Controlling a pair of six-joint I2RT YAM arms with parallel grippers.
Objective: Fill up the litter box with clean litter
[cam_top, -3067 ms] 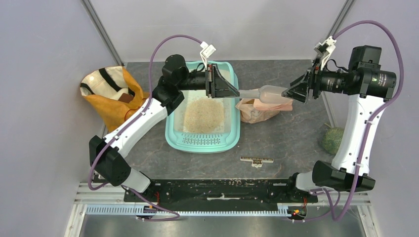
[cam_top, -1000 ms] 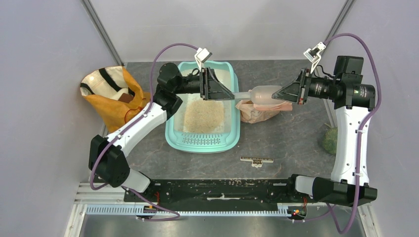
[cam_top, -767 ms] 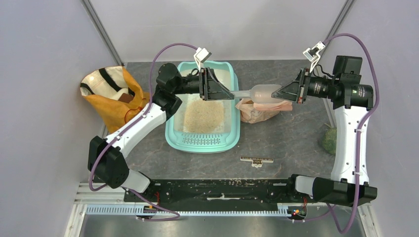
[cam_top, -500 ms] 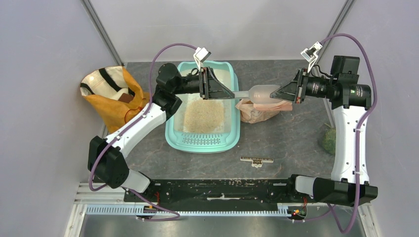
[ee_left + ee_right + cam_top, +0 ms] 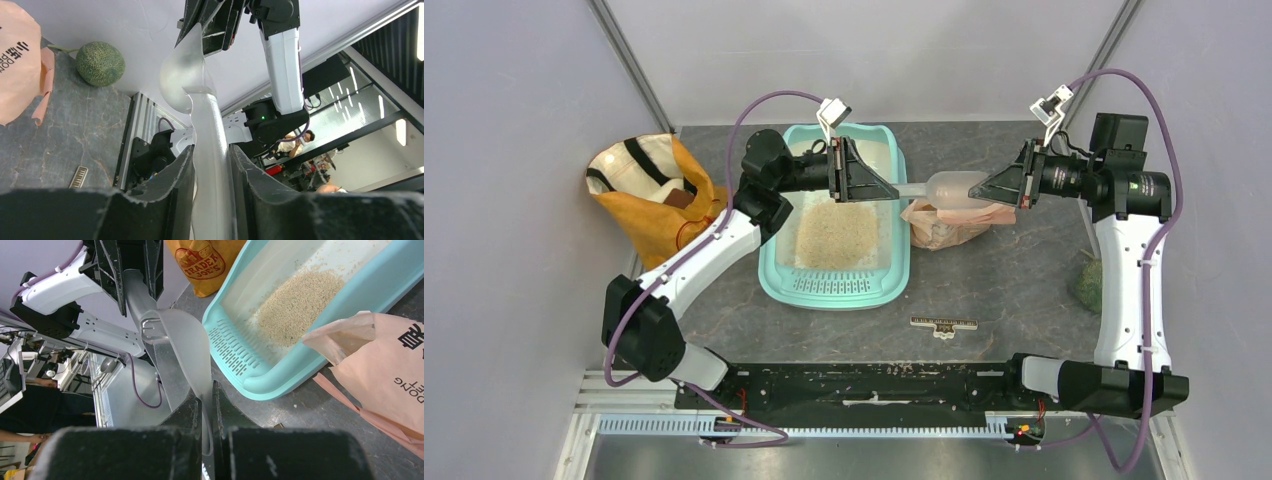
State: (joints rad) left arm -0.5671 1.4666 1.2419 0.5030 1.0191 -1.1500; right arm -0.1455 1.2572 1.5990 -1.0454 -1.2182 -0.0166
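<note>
The mint-teal litter box [image 5: 769, 262] lies at the table's centre back, with a heap of beige clean litter [image 5: 836, 233] inside. A translucent plastic scoop [image 5: 949, 187] hangs level over the box's right rim, held from both ends. My left gripper [image 5: 894, 192] has its jaws pressed on both sides of the scoop's handle [image 5: 207, 130]. My right gripper [image 5: 972, 190] is shut on the thin edge of the scoop's bowl [image 5: 182, 345]. The right wrist view also shows the litter box [image 5: 270, 385] and the litter [image 5: 297, 302] below the scoop.
A crumpled pink paper bag [image 5: 939, 225] lies right of the box, under the scoop. An orange-yellow bag with black straps [image 5: 649, 195] stands at the left. A green melon [image 5: 1092, 285] sits at the right edge. A small slotted strip [image 5: 943, 324] lies in front.
My left jaws have stayed on the scoop's handle. My right arm and the scoop have shifted slightly to the left.
</note>
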